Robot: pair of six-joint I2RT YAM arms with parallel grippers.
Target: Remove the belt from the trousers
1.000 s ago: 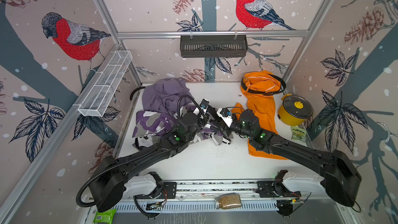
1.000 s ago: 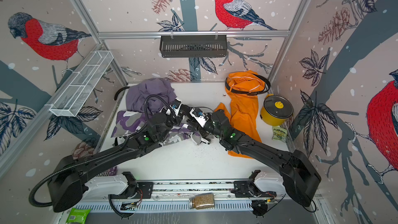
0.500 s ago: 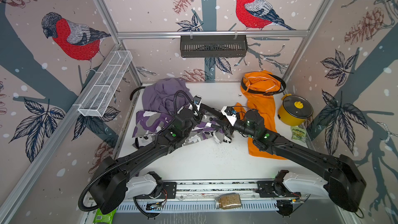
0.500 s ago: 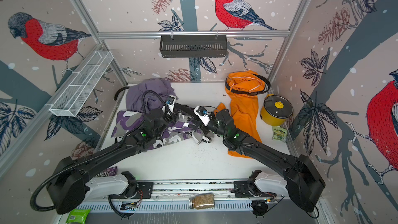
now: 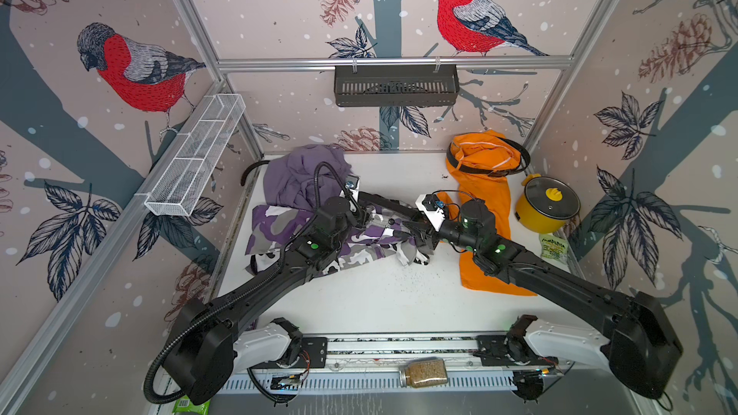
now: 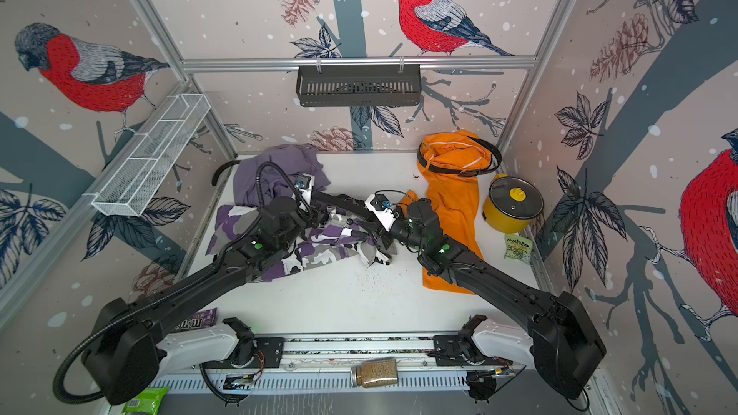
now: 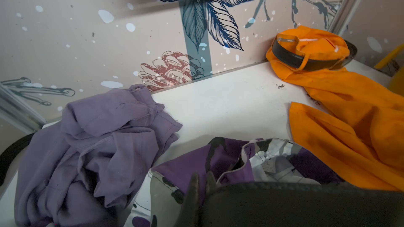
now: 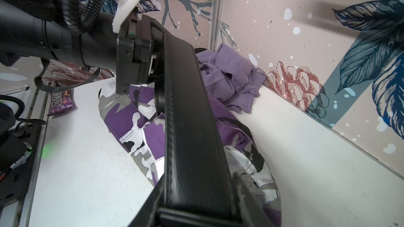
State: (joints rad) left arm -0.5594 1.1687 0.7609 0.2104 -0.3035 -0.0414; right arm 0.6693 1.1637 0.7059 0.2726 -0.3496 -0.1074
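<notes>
Blk belt (image 8: 185, 116) taut btwn L & R jaws, over camo trousers (image 5: 271, 229)

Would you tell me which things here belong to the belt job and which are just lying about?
Job: black belt, camouflage trousers, orange trousers, second belt, lilac trousers.
Lying about: yellow pot, grain jar, snack pouch, M&M's packet.

Belted trousers (image 5: 493, 189) lie at the table's (image 5: 359, 301) two o'clock. The cooker (image 5: 547, 209) stands at their three o'clock.

Yellow pot (image 5: 546, 209), snack packet (image 5: 553, 248) just beside; grain jar (image 5: 423, 372) near front.
</notes>
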